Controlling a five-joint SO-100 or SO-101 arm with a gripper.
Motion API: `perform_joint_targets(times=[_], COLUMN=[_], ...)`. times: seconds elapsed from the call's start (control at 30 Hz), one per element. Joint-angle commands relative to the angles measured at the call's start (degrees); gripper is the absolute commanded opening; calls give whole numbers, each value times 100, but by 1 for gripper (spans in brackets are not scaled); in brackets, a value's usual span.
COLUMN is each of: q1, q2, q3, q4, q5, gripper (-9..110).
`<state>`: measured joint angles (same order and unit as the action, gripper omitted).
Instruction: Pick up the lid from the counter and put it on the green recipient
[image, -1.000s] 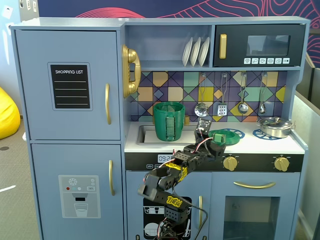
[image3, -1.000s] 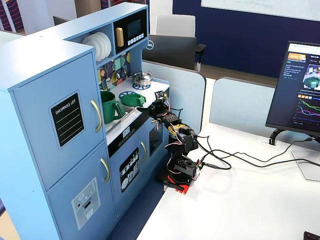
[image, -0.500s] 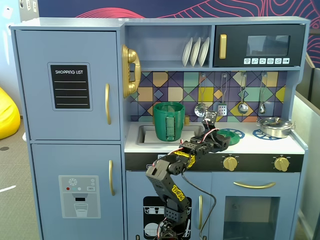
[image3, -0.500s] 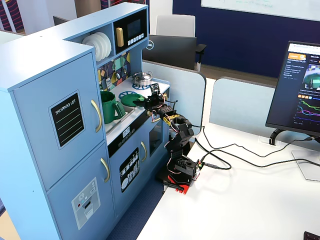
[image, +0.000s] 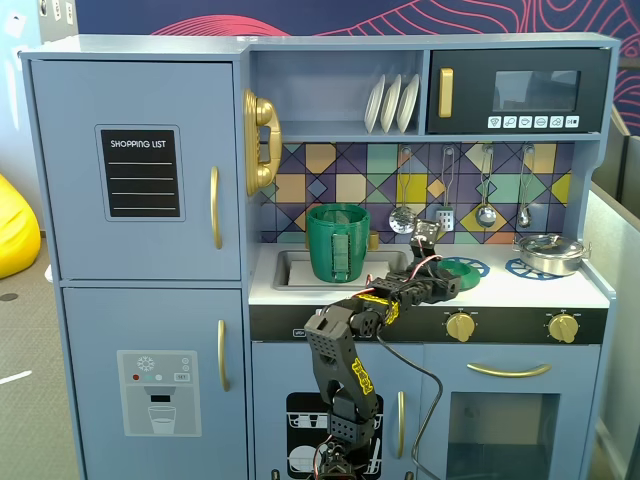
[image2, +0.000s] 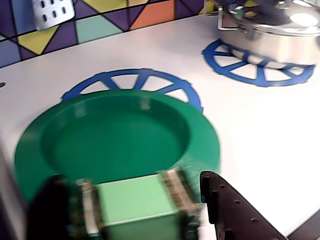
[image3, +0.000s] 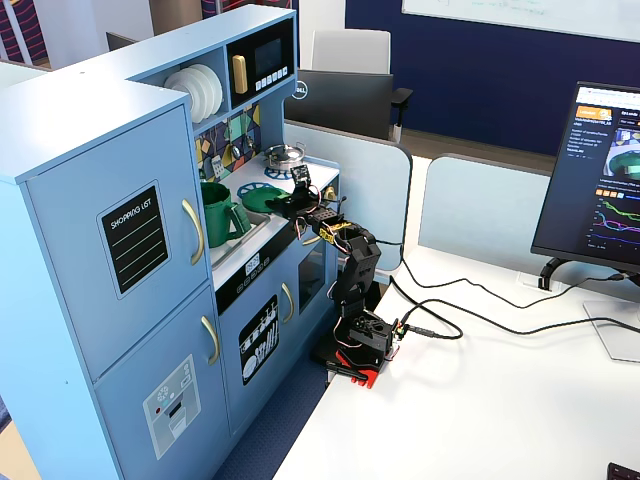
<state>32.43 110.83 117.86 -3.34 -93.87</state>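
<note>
The flat round green plastic lid lay on the white counter, over a blue spoked burner ring, so the pick-up was only beginning and the carry and placing were left. In the wrist view, the fingers straddled the lid's small square pale-green knob at the disc's 6 o'clock edge, one ribbed pad at either side; they looked closed or nearly closed on it, but whether they truly gripped could not be told, and the lid seemed not yet lifted. In a fixed view, the tall dark-green plastic cylindrical container with its ribbed strap handle stood open-topped in the sink, at about 9 o'clock from the lid and apart from it. The lid looked smooth and slightly glossy, with a shallow dished middle and a broad flat rim. At 2 o'clock from it sat a shiny steel pot on a second blue ring. The other fixed view showed the black arm reaching from its desk onto the counter.
</note>
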Motion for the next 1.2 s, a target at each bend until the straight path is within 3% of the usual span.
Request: perform_joint_targets(times=[0.0,0.23,0.73,1.17], q1=[-123,-193,-1371,-2522], q2=[18,202,668,738], q3=[-448,-888,-3867,-4342], q4=[-299,-202,2355,3138], q5=[70,9,26,-202], gripper=[0,0,0,0])
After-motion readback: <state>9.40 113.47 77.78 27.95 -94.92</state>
